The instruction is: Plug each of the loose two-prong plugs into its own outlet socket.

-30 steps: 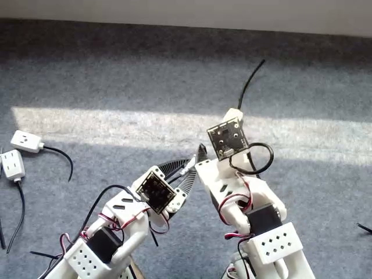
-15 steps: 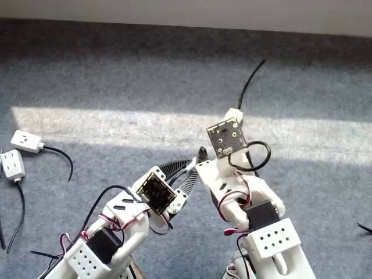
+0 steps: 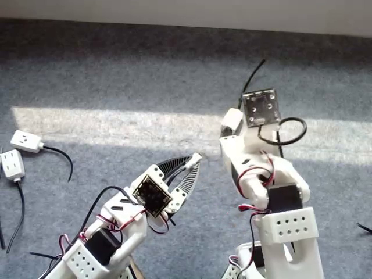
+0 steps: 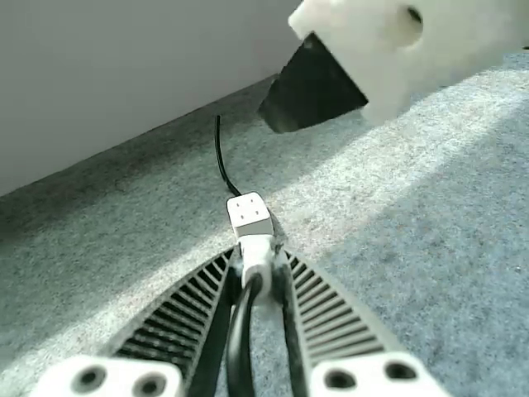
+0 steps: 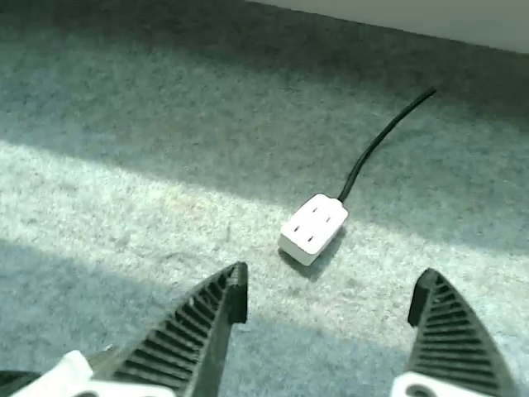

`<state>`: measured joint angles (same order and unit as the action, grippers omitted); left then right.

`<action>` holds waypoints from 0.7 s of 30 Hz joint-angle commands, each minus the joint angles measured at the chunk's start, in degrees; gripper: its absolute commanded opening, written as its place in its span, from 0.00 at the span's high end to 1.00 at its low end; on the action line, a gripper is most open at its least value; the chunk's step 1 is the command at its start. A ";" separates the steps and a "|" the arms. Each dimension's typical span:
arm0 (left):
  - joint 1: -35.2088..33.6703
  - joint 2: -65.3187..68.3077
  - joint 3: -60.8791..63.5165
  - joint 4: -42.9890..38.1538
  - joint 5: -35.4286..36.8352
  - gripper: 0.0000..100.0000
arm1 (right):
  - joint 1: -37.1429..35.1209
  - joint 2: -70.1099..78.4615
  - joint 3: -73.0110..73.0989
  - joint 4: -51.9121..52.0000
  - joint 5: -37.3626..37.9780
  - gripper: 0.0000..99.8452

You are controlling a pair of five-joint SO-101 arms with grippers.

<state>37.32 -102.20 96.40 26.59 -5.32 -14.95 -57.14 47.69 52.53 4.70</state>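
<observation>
Currently my left gripper clamps a plug; the right gripper stands wide open, empty, near a socket.

The right arm has swung from the middle of the high view up and to the right, and its wrist camera board now sits higher. A second ago its hand was close against the tips of the left hand; now the two are apart. The white socket, which was mostly covered by the board, now lies in view beside it. The black cable loop on the right arm has moved with it. The left hand's plug has edged slightly up and right.
</observation>
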 commanded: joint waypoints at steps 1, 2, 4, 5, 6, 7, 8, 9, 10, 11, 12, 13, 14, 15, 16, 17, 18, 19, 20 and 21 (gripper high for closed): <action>0.13 0.13 0.75 -0.88 0.26 0.99 | 7.87 -0.66 -5.32 2.42 -0.88 0.69; -0.40 0.13 0.75 -0.88 0.26 0.99 | 10.15 -0.48 -4.70 2.33 -2.02 0.69; -2.59 0.13 0.75 -0.88 0.35 0.99 | 14.64 -0.04 -0.66 2.07 -5.89 0.69; -4.00 0.13 0.75 -0.97 0.35 0.99 | 16.84 0.13 2.24 1.80 -7.74 0.69; -5.23 0.13 0.75 -1.14 0.35 0.99 | 18.68 0.31 5.41 0.92 -9.58 0.69; -6.29 0.13 0.75 -1.14 0.44 0.99 | 20.09 0.66 8.40 -0.75 -11.43 0.69; -7.08 0.13 0.75 -1.23 0.44 0.99 | 21.41 0.92 11.56 -2.86 -13.36 0.69; -7.87 0.13 0.75 -1.23 0.44 0.99 | 22.55 1.36 14.81 -5.67 -14.86 0.69; -8.48 0.13 0.75 -1.23 0.44 0.99 | 23.52 1.71 17.71 -8.75 -16.26 0.69; -9.10 0.13 0.66 -1.23 0.44 0.99 | 24.31 2.24 20.44 -11.91 -17.14 0.70; -9.45 0.13 0.48 -1.23 0.44 0.99 | 24.92 2.59 23.08 -15.16 -17.41 0.70; -9.89 0.13 -0.13 -1.14 0.44 0.99 | 25.27 3.03 25.01 -18.15 -17.14 0.70; -10.51 0.22 -1.10 -0.97 0.53 0.99 | 25.71 3.47 26.86 -20.88 -16.88 0.70; -11.21 0.22 -1.98 -0.88 0.53 0.99 | 25.89 3.91 28.26 -22.73 -16.88 0.70; -12.00 0.22 -2.95 -0.44 0.53 0.99 | 25.98 4.35 29.49 -24.31 -16.88 0.70; -13.05 0.31 -4.18 0.35 0.53 0.99 | 25.98 4.88 30.55 -25.71 -16.88 0.70; -13.67 0.40 -5.58 1.32 0.53 0.99 | 25.98 5.32 31.25 -26.95 -16.88 0.70; -13.76 1.19 -7.25 2.20 0.44 0.99 | 25.89 5.93 31.69 -28.00 -16.88 0.70; -13.76 2.68 -9.27 2.99 0.26 0.99 | 25.89 6.55 31.87 -28.62 -16.88 0.70; -13.76 5.05 -11.74 3.60 0.26 0.99 | 25.89 7.25 31.87 -28.97 -16.88 0.70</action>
<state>24.48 -101.76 93.14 28.00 -5.32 10.46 -51.08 79.60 26.51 -11.47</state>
